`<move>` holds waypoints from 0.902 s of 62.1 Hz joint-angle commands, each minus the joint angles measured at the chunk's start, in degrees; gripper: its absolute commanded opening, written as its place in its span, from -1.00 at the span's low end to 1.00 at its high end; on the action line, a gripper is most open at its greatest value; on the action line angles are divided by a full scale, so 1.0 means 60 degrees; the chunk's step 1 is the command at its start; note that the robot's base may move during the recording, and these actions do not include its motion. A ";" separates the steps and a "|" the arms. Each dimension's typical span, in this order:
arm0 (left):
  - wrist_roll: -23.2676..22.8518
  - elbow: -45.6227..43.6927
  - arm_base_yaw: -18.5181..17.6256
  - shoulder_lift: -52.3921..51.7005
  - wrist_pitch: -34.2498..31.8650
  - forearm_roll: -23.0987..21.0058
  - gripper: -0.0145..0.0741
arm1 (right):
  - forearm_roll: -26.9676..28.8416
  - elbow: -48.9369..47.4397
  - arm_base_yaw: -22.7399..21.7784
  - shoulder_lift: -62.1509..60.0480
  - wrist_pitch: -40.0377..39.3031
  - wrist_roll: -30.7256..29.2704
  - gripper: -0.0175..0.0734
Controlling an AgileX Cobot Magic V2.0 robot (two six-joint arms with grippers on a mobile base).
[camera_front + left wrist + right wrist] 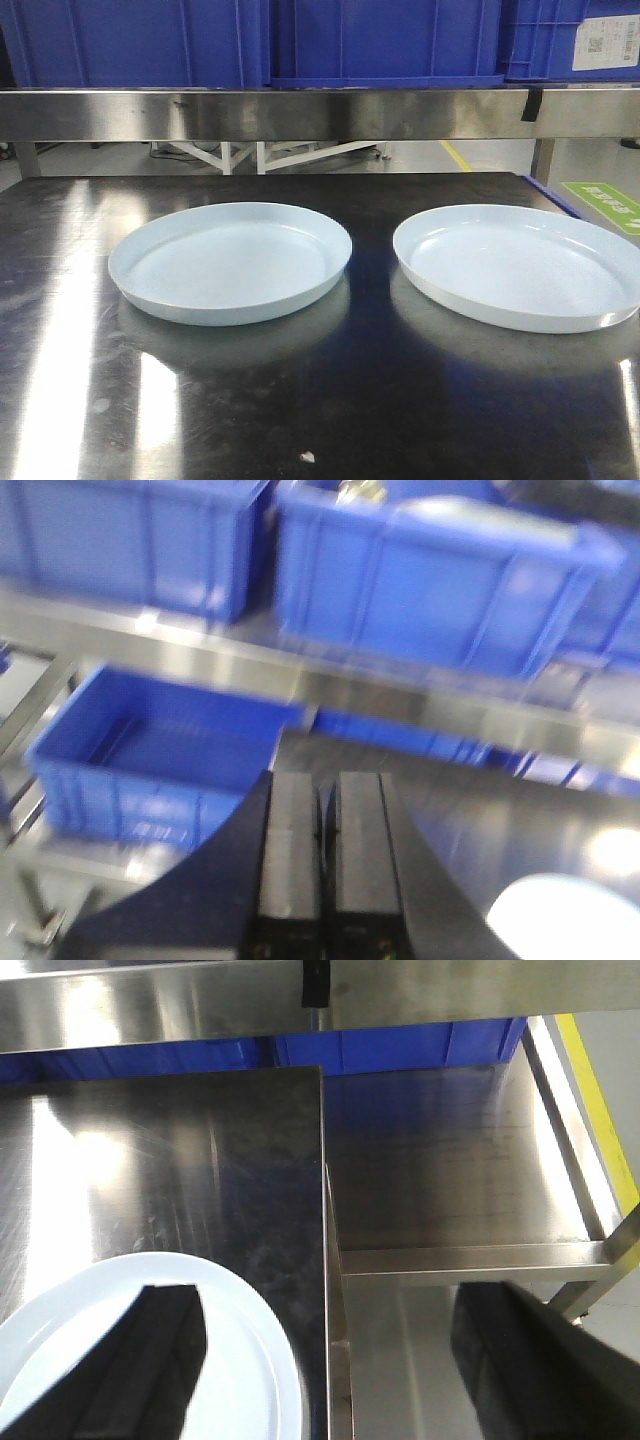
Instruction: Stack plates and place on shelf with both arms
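Probably stiff, slick and brittle, the plates (230,262) want rim grips; left pincer (328,790) closed empty, right pincer (325,1305) spread wide.

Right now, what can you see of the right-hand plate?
The right plate is round, shallow and glossy pale bluish-white, with a flat bottom and a low raised rim. It is unmarked and empty. It lies flat on the dark tabletop near its right edge, apart from the other plate. Only the table touches it.
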 commanded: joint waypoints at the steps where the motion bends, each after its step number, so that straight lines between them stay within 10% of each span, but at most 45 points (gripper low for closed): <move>1: -0.0114 0.0379 0.0118 -0.0444 -0.0783 0.0143 -0.47 | -0.0010 -0.0346 -0.0020 -0.0174 -0.0624 -0.0042 0.73; 47: -0.0114 0.1495 0.0131 -0.1230 -0.0752 -0.0001 -0.47 | -0.0010 -0.0346 -0.0020 -0.0174 -0.0613 -0.0042 0.73; 56: -0.0114 0.1495 0.0131 -0.1230 -0.0752 -0.0001 -0.47 | -0.0010 -0.0346 -0.0020 -0.0174 -0.0543 -0.0042 0.33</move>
